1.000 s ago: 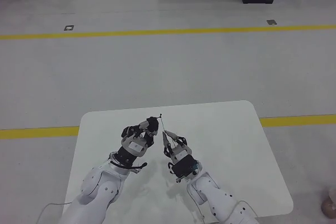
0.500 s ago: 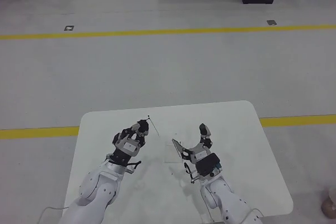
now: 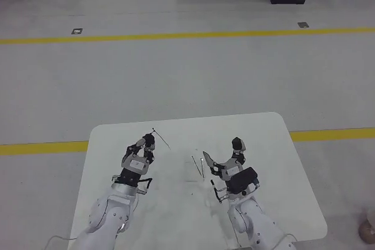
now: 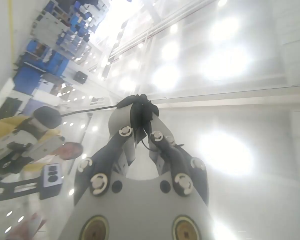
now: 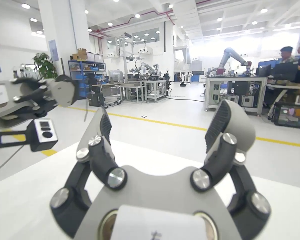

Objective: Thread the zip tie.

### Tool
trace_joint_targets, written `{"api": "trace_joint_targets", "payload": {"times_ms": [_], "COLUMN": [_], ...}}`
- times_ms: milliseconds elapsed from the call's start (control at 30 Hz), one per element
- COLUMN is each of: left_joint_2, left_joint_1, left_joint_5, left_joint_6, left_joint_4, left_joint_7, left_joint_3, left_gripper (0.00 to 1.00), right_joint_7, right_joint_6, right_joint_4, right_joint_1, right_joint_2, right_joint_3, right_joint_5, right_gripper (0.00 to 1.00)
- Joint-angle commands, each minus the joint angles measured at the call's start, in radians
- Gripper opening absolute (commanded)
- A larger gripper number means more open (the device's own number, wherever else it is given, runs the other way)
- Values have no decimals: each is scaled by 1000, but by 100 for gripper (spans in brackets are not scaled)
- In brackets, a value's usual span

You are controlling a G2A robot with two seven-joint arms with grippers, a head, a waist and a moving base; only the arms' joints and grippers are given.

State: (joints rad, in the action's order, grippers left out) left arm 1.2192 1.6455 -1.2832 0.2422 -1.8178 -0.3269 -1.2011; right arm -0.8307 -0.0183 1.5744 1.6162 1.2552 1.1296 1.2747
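Zip tie [image 3: 161, 139]: thin black strip, wire-slim, bent back in a small loop. It's pinched at the fingertips of the L gripper [image 3: 147, 142], over the L half of the white table [image 3: 269, 187]. In the L wrist view the strip sticks out sideways past the tips, and the L jaws are clamped tight on it w/ no gap. R gripper [image 3: 222, 152] sits beside it over the table's middle, apart from the tie, w/ fingers spread wide & nothing betw. them. Ribbed black pads [image 5: 215, 123] face inward.
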Motion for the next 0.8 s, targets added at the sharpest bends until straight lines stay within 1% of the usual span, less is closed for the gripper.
{"api": "trace_joint_targets", "payload": {"times_ms": [0, 100, 167, 200, 233, 767], "left_joint_2": [3, 9, 13, 13, 13, 13], "left_joint_1": [21, 47, 56, 56, 56, 56], "left_joint_5": [-53, -112, -147, -147, -147, -147], "left_joint_6": [30, 64, 73, 73, 73, 73], "left_joint_4": [7, 17, 22, 22, 22, 22], "left_joint_7": [-18, -26, -28, -28, -28, -28], "left_joint_3": [-3, -8, -6, -6, -6, -6], "left_gripper": [0, 0, 0, 0, 0, 0], "right_joint_7": [-14, -27, -36, -48, -52, -52], "right_joint_6": [25, 50, 74, 93, 97, 97], "right_joint_4": [-4, -5, 1, 3, -1, -1], "right_joint_1": [17, 36, 40, 40, 40, 40], "right_joint_2": [-2, -3, 0, 1, 2, 2], "right_joint_3": [30, 62, 69, 69, 70, 70], "right_joint_5": [-48, -104, -152, -172, -178, -178], "right_gripper": [100, 100, 100, 100, 100, 100]}}
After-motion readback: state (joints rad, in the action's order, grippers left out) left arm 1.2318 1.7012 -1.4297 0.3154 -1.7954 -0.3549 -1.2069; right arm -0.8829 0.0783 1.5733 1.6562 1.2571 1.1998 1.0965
